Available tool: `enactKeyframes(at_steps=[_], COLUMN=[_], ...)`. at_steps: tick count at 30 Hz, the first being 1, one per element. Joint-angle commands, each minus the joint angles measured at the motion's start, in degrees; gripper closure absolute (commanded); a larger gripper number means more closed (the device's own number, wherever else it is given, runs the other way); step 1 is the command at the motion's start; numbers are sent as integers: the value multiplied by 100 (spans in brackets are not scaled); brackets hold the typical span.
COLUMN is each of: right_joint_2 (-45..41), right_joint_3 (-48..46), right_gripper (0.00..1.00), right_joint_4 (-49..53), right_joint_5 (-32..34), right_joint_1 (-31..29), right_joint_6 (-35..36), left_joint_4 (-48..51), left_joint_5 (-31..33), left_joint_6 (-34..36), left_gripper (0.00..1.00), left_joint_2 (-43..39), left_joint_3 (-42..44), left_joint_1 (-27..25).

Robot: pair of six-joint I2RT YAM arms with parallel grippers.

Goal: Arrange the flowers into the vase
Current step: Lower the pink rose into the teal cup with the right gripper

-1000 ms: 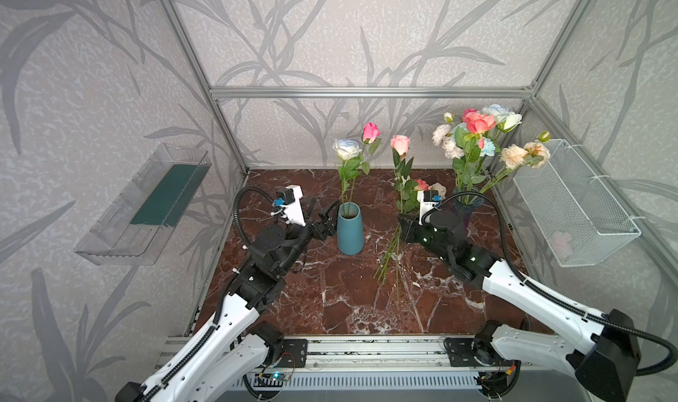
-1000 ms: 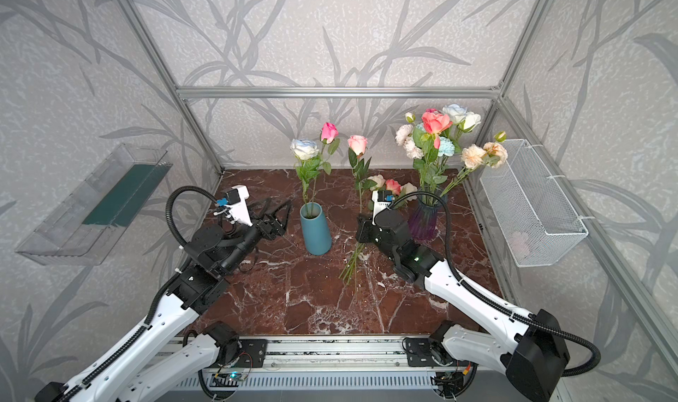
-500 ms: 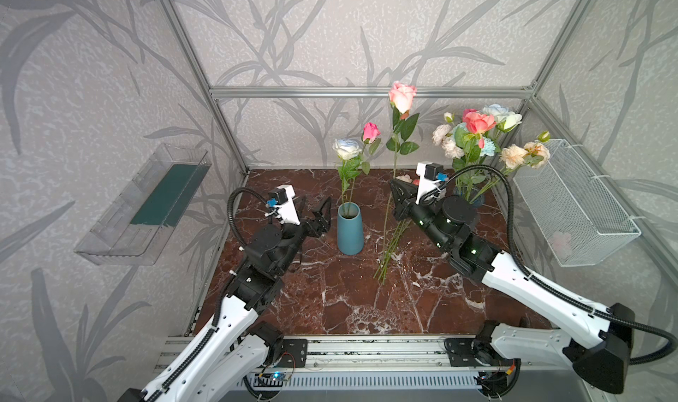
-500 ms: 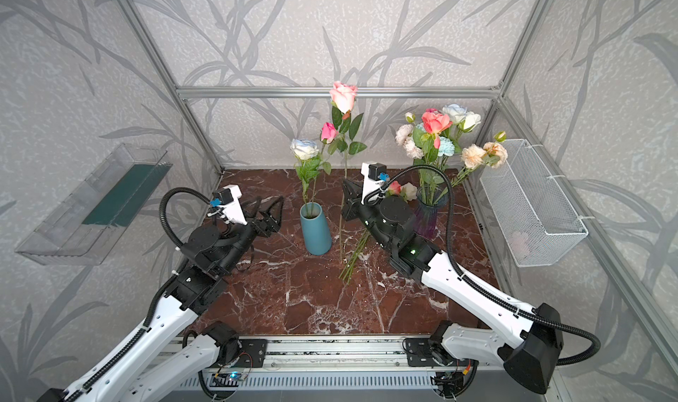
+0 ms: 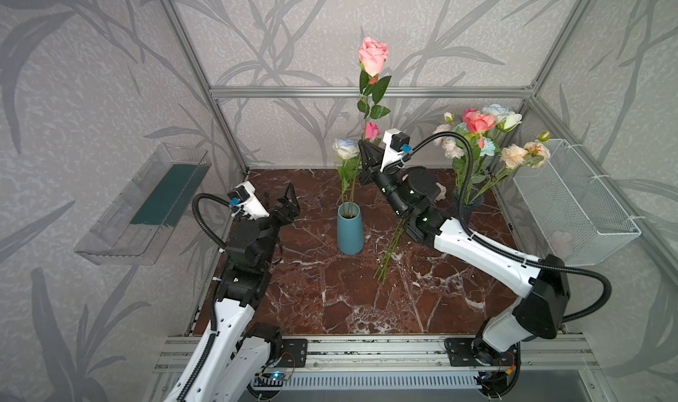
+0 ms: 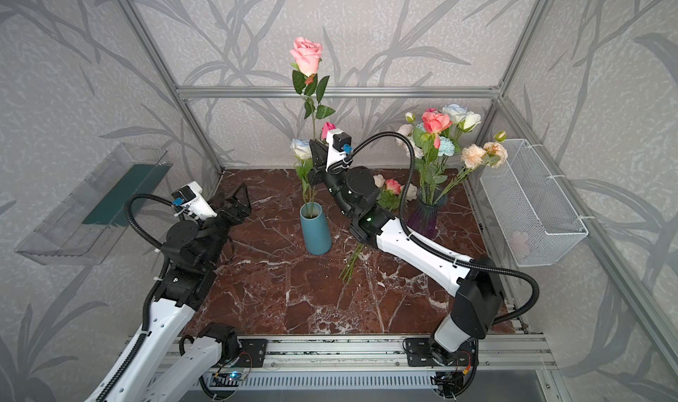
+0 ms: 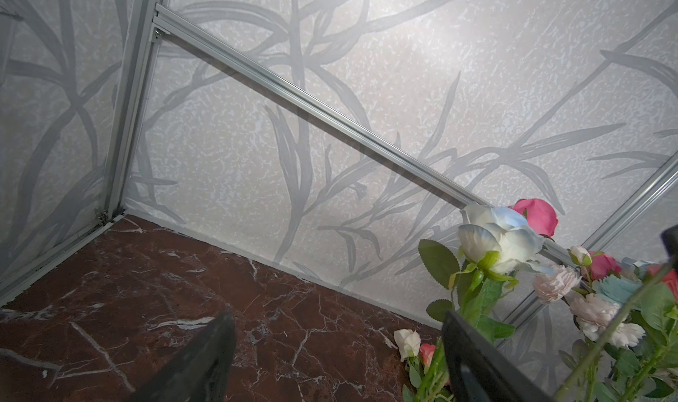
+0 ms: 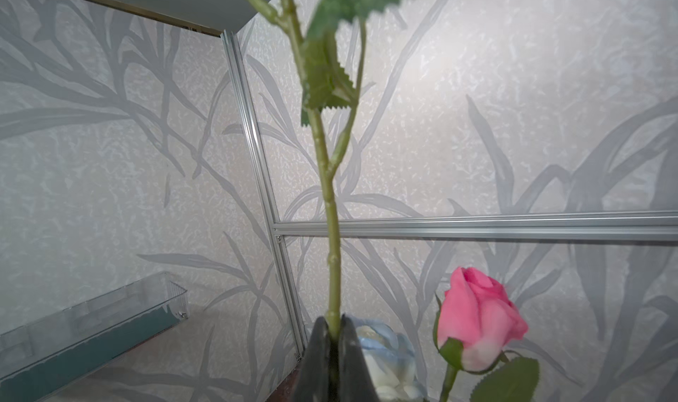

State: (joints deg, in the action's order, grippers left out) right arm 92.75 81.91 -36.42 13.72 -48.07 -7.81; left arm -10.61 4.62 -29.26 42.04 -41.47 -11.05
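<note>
The marble table (image 5: 330,301) fills the floor of a walled frame. The right arm (image 5: 477,242) reaches from the near right corner across the middle, its forearm sloping up and back, its wrist nearly level so the fingers point away and slightly up, high above the blue vase's rim. The left arm (image 5: 234,308) rises from the near left corner, elbow bent, wrist level and aimed at the back wall, well apart from the vase.

A wire basket (image 5: 572,205) hangs on the right wall and a clear tray (image 5: 143,205) on the left.

A purple vase (image 6: 427,213) at the back right holds a bunch (image 5: 477,132) of coral, cream, white and pale blue blooms. The blue vase stands mid-table with a white rose (image 5: 345,148) and a dark pink rose (image 5: 372,130) in it. Loose stems (image 5: 389,257) lie on the table under the right forearm, their blooms (image 6: 392,185) behind it.

The right gripper (image 8: 334,323) is clamped on the stem of a pink rose (image 5: 373,56), which stands upright, its bloom above the back frame bar. The stem's lower end is hidden.

The left gripper (image 7: 335,317) is spread wide and holds nothing.
</note>
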Motion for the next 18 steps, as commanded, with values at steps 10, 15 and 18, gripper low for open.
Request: enactKeyframes(at_steps=[10, 15, 18], right_joint_2=[233, 302, 324], right_joint_3=[-893, -1285, -1573], right_gripper=[100, 99, 88], right_joint_4=[-1018, -849, -807], right_joint_5=[483, 542, 565], right_joint_1=[-78, -103, -162], right_joint_6=[85, -174, -381], left_joint_4=[-181, -182, -213], left_joint_5=[-307, -322, -335], left_joint_6=[-204, -233, -239], left_gripper=[13, 13, 13], left_joint_2=[-25, 12, 17], left_joint_3=[61, 74, 96], left_joint_1=[41, 45, 42])
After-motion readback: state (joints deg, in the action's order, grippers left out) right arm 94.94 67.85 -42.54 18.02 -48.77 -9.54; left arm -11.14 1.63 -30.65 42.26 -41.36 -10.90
